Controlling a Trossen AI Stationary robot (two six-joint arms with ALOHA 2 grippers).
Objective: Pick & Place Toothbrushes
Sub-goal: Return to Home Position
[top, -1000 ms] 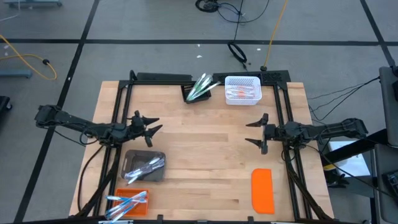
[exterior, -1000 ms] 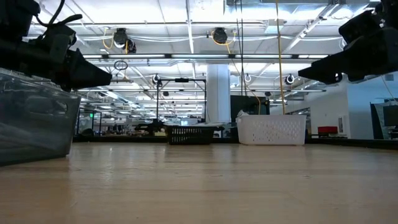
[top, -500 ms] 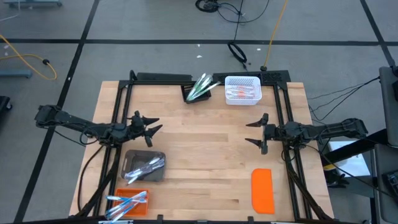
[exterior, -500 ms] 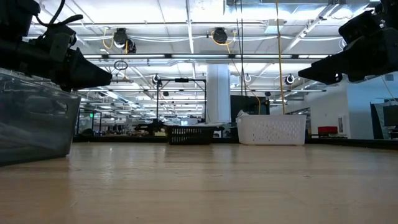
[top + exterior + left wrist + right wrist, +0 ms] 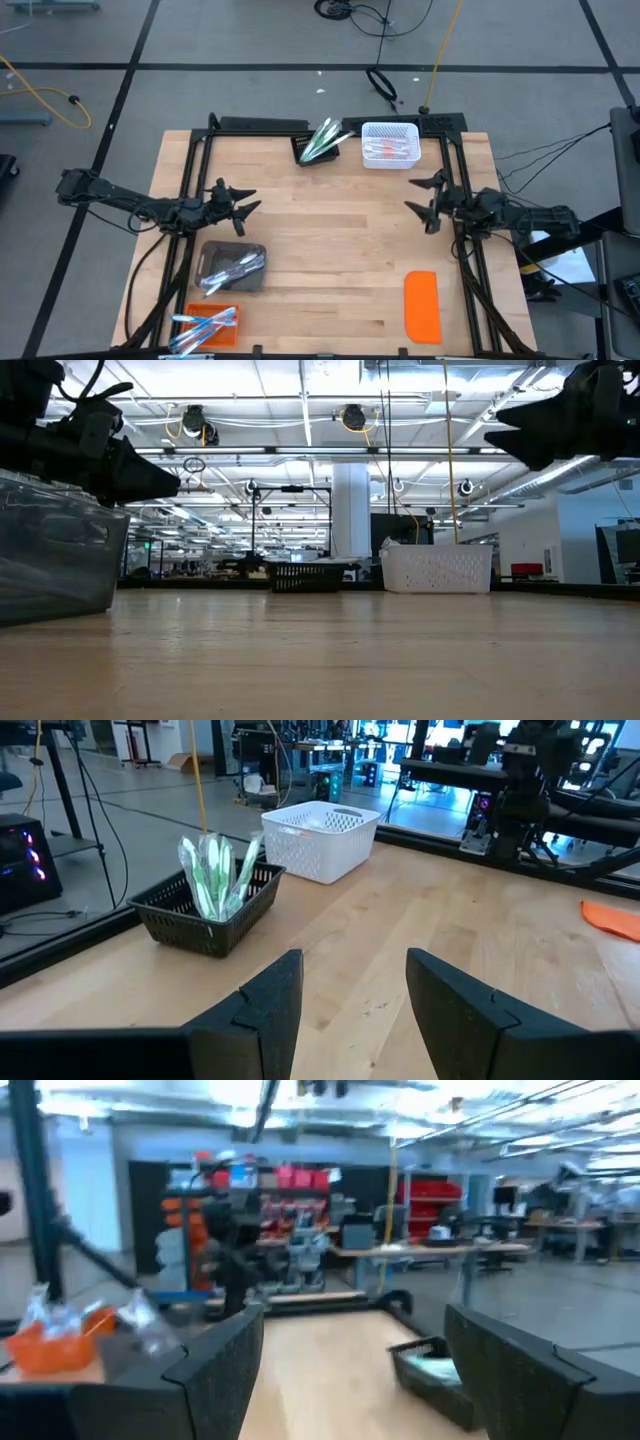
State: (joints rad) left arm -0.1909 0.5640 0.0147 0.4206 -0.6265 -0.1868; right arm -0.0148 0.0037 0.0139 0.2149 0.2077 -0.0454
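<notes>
Green toothbrushes stand in a black basket at the far edge. Pink ones lie in the white basket beside it. More toothbrushes lie in a clear bin and in an orange bin at the near left. My left gripper hovers open over the table's left side, above the clear bin's far end. My right gripper hovers open over the right side. Neither has anything between its fingers.
A flat orange lid lies near the table's near right corner. A black frame runs along the far edge and down both sides. The bare wooden middle lies between the two grippers.
My right gripper has swung toward the table's far edge and a little toward the right edge, rising and tipping its fingers upward. It has stayed open.
</notes>
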